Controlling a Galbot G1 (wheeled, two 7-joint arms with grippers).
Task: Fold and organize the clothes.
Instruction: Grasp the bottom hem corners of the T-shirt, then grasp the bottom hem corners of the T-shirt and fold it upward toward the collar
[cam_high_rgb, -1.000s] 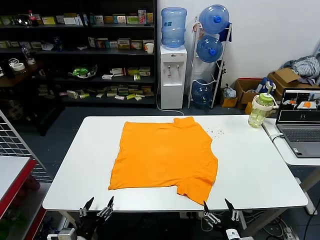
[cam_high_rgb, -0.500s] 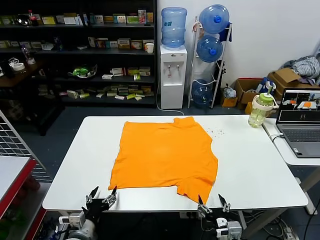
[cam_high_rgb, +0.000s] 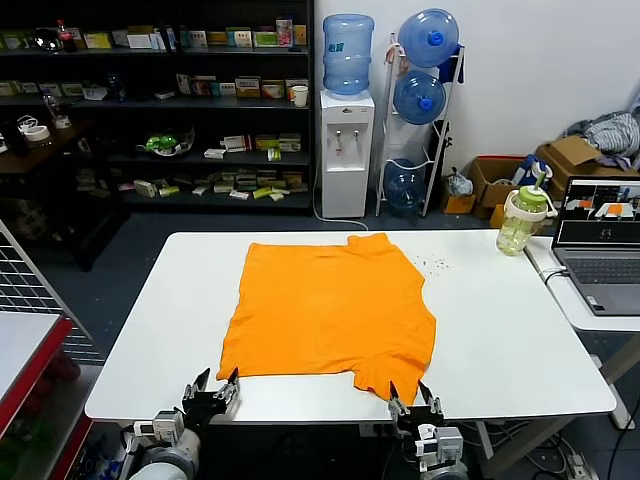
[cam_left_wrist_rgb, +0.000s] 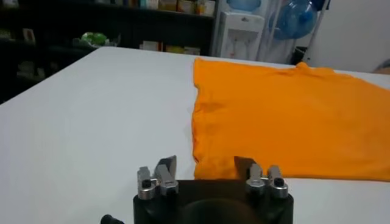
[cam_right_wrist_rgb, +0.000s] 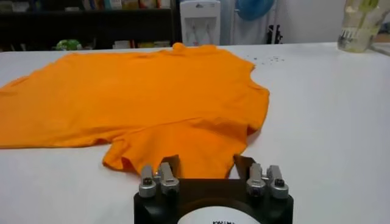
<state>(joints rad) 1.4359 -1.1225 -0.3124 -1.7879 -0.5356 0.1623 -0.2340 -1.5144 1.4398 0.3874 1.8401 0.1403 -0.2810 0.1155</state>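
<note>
Both grippers nearer orange T-shirt.

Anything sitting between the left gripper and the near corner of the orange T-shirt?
No. In the left wrist view nothing separates the left gripper from the orange T-shirt; its corner lies between the open fingertips.

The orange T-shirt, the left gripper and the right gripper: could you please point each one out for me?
orange T-shirt (cam_high_rgb: 325, 310), head view, middle of the fabric.
left gripper (cam_high_rgb: 216, 385), head view, between its fingertips.
right gripper (cam_high_rgb: 414, 394), head view, between its fingertips.
</note>
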